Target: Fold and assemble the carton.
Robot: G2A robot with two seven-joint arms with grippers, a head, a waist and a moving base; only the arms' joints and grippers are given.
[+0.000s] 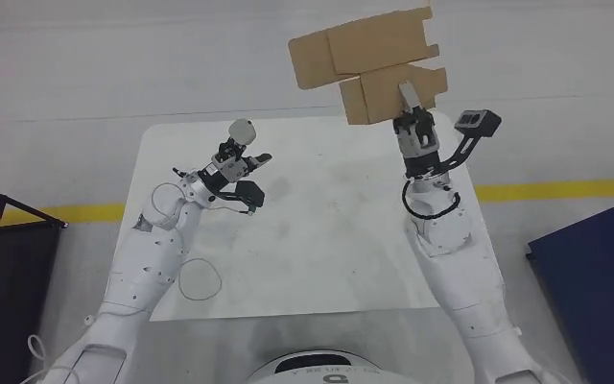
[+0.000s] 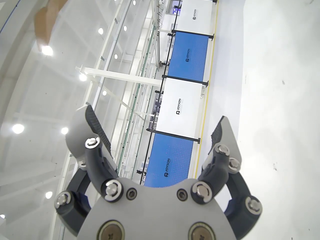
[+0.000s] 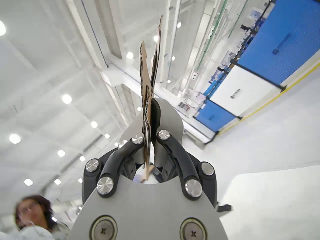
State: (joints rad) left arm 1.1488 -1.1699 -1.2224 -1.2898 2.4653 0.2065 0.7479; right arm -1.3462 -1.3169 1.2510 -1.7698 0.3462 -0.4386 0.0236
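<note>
The carton [image 1: 369,60] is a flattened blank of brown corrugated board, held in the air at the upper right of the top view, beyond the far edge of the white table [image 1: 317,240]. The right gripper [image 1: 411,108] has it by its lower edge, jaws closed tight on the board. The left gripper [image 1: 251,144] sits over the table's upper left part, well apart from the carton, jaws spread wide with nothing in them.

I judge the carton light and fairly stiff across its panels, but ready to hinge at the scored creases and flaps. Held by one edge, it will probably sway. The board should not slip much against ribbed pads, though hard pinching could crush the fluting and a pull on a flap could tear it. A good second hold seems to be a flat panel close to a crease, not a loose flap tip.

The top view gives the carton's outline: stepped panels with notched flaps fanning towards the upper left. The right wrist view turns the carton [image 3: 147,83] edge-on and makes plain that the right gripper [image 3: 149,111] clamps more than one layer, their wavy cores pressed together. The left wrist view confirms the broad gap of the left gripper [image 2: 155,118] and catches the carton [image 2: 48,18] far off.
</note>
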